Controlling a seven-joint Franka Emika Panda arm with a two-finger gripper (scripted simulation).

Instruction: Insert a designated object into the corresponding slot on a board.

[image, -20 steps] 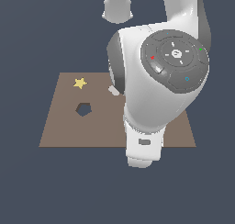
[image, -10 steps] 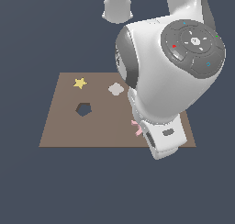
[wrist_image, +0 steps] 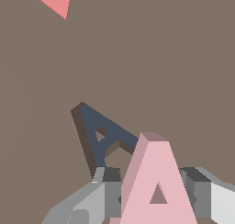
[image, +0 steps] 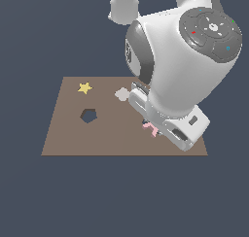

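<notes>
**Pink A gripped above the board, beside its slot**

Look at the wrist view first: the gripper (wrist_image: 153, 191) is clamped on the pale-pink A piece (wrist_image: 158, 182), one grey finger (wrist_image: 108, 191) pressed to each flank of the letter. Just beyond the piece's tip lies the dark A-shaped slot (wrist_image: 103, 133), recessed into the brown board (wrist_image: 160, 58). The slot's apex points toward 11 o'clock while the held piece's apex points to 12, so you can see the two letters are not aligned. The piece overlaps one leg of the slot in this picture. A corner of the red-pink triangle (wrist_image: 54, 0) shows far off, well apart from both.

The exterior view hides almost all of this. There the arm's bulky white wrist covers the slot and the fingers; you only catch a sliver of the pink piece (image: 151, 128) poking out under it, toward the board's (image: 73, 134) 4 o'clock corner.

What that view gives you instead is the layout: the yellow star (image: 84, 88) near the 11 o'clock corner, the dark pentagon hole (image: 88, 115) below it, and a pale blob-shaped piece (image: 122, 93) near centre. The piece sits near the board's near edge; the bare brown surface toward 9 o'clock is wide.
</notes>
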